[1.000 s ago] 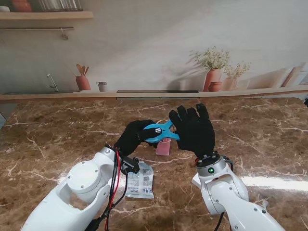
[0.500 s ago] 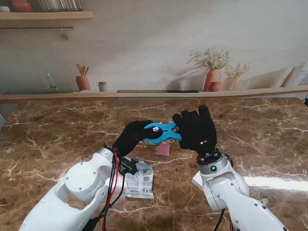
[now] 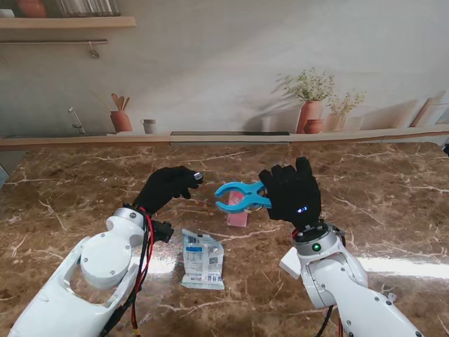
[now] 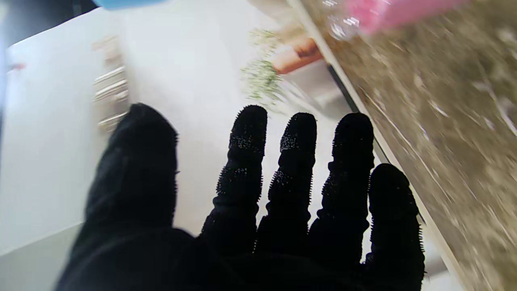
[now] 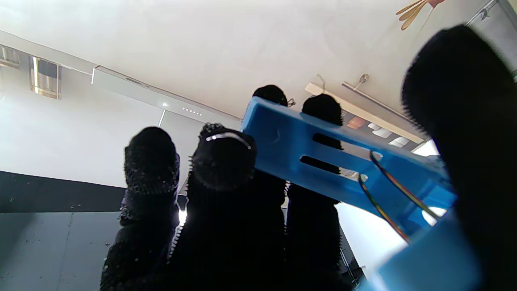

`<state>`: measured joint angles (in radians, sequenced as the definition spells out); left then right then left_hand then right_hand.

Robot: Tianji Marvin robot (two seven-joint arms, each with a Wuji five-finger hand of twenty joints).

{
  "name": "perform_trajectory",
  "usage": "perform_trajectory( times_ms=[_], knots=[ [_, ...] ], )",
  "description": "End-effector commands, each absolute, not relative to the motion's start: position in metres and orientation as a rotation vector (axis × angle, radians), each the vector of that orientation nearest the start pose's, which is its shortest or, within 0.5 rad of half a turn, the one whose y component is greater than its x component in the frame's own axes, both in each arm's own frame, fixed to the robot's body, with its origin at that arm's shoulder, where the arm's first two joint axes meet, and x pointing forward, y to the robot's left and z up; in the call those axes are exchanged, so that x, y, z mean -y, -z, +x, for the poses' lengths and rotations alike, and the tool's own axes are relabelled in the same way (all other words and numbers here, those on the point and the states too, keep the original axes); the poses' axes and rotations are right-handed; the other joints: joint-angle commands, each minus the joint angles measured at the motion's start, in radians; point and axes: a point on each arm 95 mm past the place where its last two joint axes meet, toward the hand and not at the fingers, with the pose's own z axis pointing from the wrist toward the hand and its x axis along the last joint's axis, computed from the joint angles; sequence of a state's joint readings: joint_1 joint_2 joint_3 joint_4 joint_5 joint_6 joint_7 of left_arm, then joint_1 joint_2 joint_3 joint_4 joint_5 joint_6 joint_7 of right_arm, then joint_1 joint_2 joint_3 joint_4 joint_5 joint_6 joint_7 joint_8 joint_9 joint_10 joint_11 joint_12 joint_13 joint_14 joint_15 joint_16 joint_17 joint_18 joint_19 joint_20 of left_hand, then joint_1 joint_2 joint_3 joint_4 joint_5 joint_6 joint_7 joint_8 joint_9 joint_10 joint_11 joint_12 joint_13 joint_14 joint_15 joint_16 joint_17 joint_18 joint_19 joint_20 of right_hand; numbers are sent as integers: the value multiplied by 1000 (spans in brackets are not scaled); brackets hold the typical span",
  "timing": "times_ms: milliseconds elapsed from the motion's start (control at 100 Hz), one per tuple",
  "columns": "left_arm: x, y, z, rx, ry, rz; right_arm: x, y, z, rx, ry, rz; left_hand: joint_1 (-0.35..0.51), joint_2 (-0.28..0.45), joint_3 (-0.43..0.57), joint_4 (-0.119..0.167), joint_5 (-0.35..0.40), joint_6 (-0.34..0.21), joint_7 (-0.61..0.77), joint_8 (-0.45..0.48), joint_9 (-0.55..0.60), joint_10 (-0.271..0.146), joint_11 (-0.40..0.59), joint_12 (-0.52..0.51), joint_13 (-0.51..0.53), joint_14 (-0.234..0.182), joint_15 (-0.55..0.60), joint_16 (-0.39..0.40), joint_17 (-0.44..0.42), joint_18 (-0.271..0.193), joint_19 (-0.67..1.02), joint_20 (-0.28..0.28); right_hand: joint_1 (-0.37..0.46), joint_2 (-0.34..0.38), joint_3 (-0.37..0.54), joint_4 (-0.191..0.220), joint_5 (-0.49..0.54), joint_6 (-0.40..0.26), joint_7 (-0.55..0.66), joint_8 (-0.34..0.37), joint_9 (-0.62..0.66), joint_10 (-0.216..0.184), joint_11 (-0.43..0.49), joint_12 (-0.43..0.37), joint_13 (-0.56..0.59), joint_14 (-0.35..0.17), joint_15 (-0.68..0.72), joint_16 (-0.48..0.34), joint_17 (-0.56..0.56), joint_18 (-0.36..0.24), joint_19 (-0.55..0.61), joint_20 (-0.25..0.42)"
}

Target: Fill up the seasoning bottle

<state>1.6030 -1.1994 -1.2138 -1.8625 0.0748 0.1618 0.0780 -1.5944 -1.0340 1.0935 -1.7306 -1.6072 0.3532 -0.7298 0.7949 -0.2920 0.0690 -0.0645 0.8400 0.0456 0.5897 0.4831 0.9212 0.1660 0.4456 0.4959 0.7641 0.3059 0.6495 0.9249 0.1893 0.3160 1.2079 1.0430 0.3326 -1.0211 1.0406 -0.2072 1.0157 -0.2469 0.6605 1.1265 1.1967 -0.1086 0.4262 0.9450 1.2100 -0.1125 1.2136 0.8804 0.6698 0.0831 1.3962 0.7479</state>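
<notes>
Left hand [image 3: 168, 188], black-gloved, raised over the marble table [image 3: 393, 210] left of centre; its fingers [image 4: 246, 161] are straight and spread in the left wrist view, and it holds nothing. Nearer to me than this hand, a white seasoning packet [image 3: 203, 260] with blue print lies flat on the table, toward the near edge and apart from both hands. At the table's middle stands a small pink container [image 3: 238, 217], presumably the seasoning bottle; its upper part is hidden behind the clip. A blue clip [image 3: 240, 196] hangs well above the pink container with its curved jaws spread and pointing toward the left hand; clip and container do not touch. Right hand [image 3: 293, 195], also black-gloved, grips the clip by its handles: in the right wrist view the fingers [image 5: 222, 161] lie along one blue handle with the thumb against the other, the wire spring between them.
</notes>
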Motion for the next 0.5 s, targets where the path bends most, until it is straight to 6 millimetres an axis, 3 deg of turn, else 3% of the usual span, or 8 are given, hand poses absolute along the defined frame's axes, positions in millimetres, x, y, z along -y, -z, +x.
perform_trajectory(
  times_ms=[0, 70, 190, 290, 380, 490],
  knots=[
    [46, 252, 390, -776, 2108, -2032, -40, 257, 346, -1010, -1391, 165, 52, -14, 15, 10, 28, -50, 36, 18, 34, -21, 33, 23, 21, 16, 65, 26, 20, 12, 57, 17, 116, 46, 42, 46, 200, -204, 550, 166, 235, -147, 689, 163, 28, -28, 11, 29, -7, 17, 25, 25],
    [41, 255, 393, -857, 1996, -2002, -40, 261, 346, -1021, -1388, 169, 71, -34, 34, 1, 27, -63, 64, 15, 40, -22, 56, 46, 44, 13, 115, 54, 39, 15, 79, 13, 116, 47, 42, 46, 200, -203, 549, 169, 233, -147, 688, 164, 26, -29, 9, 30, -9, 15, 22, 24],
    [36, 263, 400, -972, 1873, -2019, -40, 266, 346, -1036, -1387, 178, 83, -37, 42, -5, -11, -67, 41, -4, -40, -36, 31, 51, -10, 11, 91, 55, 9, 4, 61, -1, 117, 49, 42, 46, 198, -203, 550, 173, 232, -148, 688, 165, 25, -30, 6, 32, -10, 14, 19, 24],
    [36, 270, 408, -1029, 1795, -2046, -41, 269, 347, -1043, -1389, 183, 63, -12, 39, -3, -44, -48, -25, -24, -126, -37, -21, 44, -81, 6, 13, 31, -22, -5, 27, -24, 116, 52, 42, 46, 198, -203, 549, 177, 231, -148, 687, 166, 23, -31, 4, 33, -13, 11, 15, 23],
    [37, 276, 416, -1144, 1689, -2067, -41, 270, 347, -1048, -1391, 184, 21, 42, 28, 15, -77, -13, -121, -56, -194, -31, -65, 12, -143, 1, -57, -8, -61, -16, -21, -52, 117, 55, 41, 46, 197, -203, 550, 180, 228, -148, 685, 167, 21, -31, 1, 35, -15, 11, 11, 23],
    [40, 286, 424, -1255, 1590, -2063, -41, 271, 347, -1052, -1394, 183, -2, 62, -18, 20, -92, 1, -176, -86, -224, -24, -90, -23, -169, 1, -107, -55, -76, -25, -65, -81, 118, 56, 41, 47, 197, -203, 549, 182, 227, -148, 685, 168, 19, -32, -1, 36, -16, 11, 9, 23]
  ],
)
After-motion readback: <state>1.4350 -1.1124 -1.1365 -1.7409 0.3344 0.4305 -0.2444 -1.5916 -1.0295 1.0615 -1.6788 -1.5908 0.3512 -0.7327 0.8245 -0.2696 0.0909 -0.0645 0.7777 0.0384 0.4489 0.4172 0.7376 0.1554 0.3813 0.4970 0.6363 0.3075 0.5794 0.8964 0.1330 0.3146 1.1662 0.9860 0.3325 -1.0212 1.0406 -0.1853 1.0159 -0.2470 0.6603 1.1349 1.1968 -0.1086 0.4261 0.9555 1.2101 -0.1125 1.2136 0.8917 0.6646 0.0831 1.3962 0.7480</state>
